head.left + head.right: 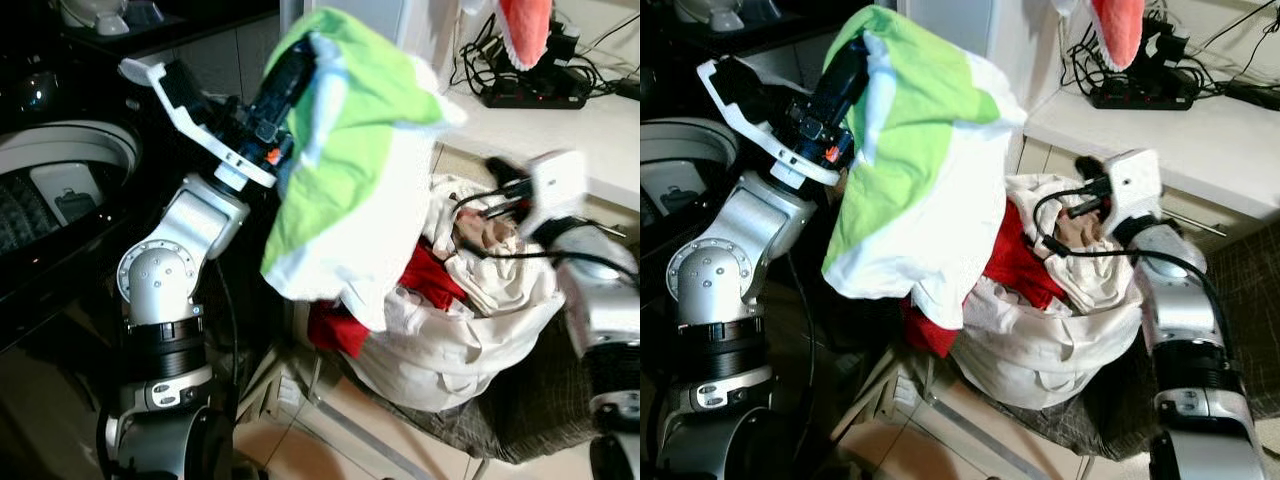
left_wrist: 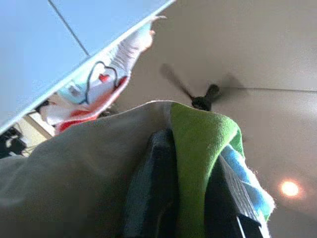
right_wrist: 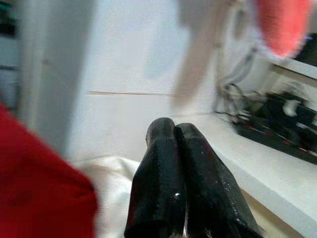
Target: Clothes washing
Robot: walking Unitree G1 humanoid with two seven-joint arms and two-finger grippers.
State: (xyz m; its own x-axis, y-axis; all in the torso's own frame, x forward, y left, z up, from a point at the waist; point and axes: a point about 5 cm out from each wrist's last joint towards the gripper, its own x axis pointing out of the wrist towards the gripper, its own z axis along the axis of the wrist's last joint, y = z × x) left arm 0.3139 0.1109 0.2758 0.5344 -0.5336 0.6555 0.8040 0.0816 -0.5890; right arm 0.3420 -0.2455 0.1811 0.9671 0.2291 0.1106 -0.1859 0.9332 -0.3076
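My left gripper (image 1: 292, 62) is raised high and shut on a green and white garment (image 1: 345, 170), which hangs down over its fingers and over the laundry pile. In the left wrist view the green cloth (image 2: 195, 163) is pinched between the black fingers (image 2: 153, 193). A heap of white and red clothes (image 1: 450, 320) fills a basket on the floor at the right. My right gripper (image 3: 174, 130) hovers over that heap, fingers pressed together and holding nothing. The washing machine drum opening (image 1: 60, 180) lies at the left.
A white counter (image 1: 560, 125) with a black power strip (image 1: 535, 92) and cables runs behind the basket. A red and white cloth (image 1: 525, 30) hangs above it. A ceiling fan (image 2: 200, 96) is seen overhead in the left wrist view. Tiled floor (image 1: 310, 450) lies below.
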